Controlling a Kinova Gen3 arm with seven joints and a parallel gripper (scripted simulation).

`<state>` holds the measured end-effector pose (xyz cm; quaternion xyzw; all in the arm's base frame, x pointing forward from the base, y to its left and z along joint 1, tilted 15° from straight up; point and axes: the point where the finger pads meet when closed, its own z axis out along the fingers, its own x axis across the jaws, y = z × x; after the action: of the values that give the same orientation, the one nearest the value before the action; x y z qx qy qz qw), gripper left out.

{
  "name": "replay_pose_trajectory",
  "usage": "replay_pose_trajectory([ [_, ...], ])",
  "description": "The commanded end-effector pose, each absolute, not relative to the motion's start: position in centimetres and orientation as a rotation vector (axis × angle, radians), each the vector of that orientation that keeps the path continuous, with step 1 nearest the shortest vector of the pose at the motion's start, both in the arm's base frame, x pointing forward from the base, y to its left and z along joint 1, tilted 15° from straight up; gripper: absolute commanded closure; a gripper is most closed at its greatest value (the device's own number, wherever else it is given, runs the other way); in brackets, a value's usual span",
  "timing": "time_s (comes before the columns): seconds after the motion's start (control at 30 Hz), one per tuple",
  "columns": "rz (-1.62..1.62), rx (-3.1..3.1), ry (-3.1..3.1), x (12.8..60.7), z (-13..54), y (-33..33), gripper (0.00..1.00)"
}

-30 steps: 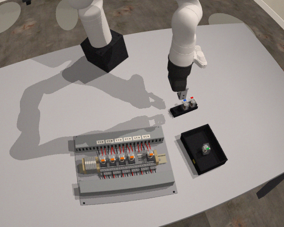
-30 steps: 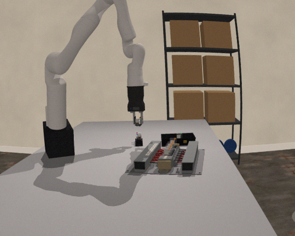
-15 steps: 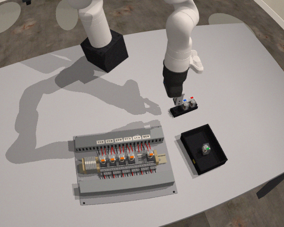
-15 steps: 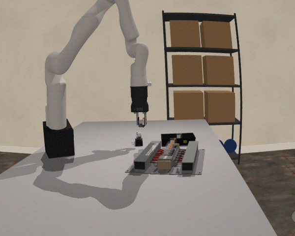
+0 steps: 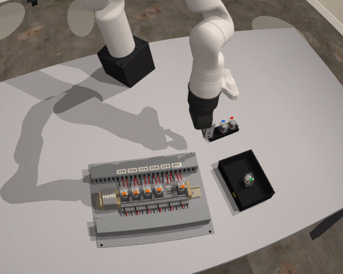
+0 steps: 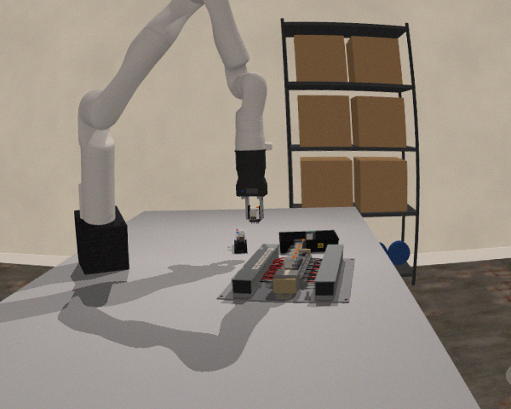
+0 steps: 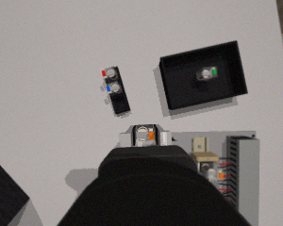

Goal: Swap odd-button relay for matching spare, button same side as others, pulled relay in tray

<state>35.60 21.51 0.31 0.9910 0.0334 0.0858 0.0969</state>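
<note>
jaws clamped on orange-button relay (image 7: 144,134), held above worktop (image 5: 283,88) mid-area. green-button relay (image 5: 248,180) lies in tray (image 5: 265,183) nr right edge. spare holder (image 5: 224,132) beside.

Top view: high above the table (image 5: 283,73), looking steeply down, with the arm's pedestal (image 5: 142,71) at the far edge. Exterior view: low, beyond the table's end, looking level along it toward the shelf rack (image 6: 285,132) and wall. Wrist view: straight down past the gripper (image 7: 146,137). All three share the panel (image 5: 154,233), tray (image 5: 224,170) and spare holder (image 5: 217,136)
</note>
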Motion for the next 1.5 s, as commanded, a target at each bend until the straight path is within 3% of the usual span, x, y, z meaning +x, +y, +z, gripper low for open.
replay_pose_trajectory([
  [0.0, 0.257, 2.940, 0.064, 36.9, 0.7, 20.5, 1.00],
  [1.47, 0.258, 2.940, 0.074, 46.3, 3.8, 12.7, 1.00],
])
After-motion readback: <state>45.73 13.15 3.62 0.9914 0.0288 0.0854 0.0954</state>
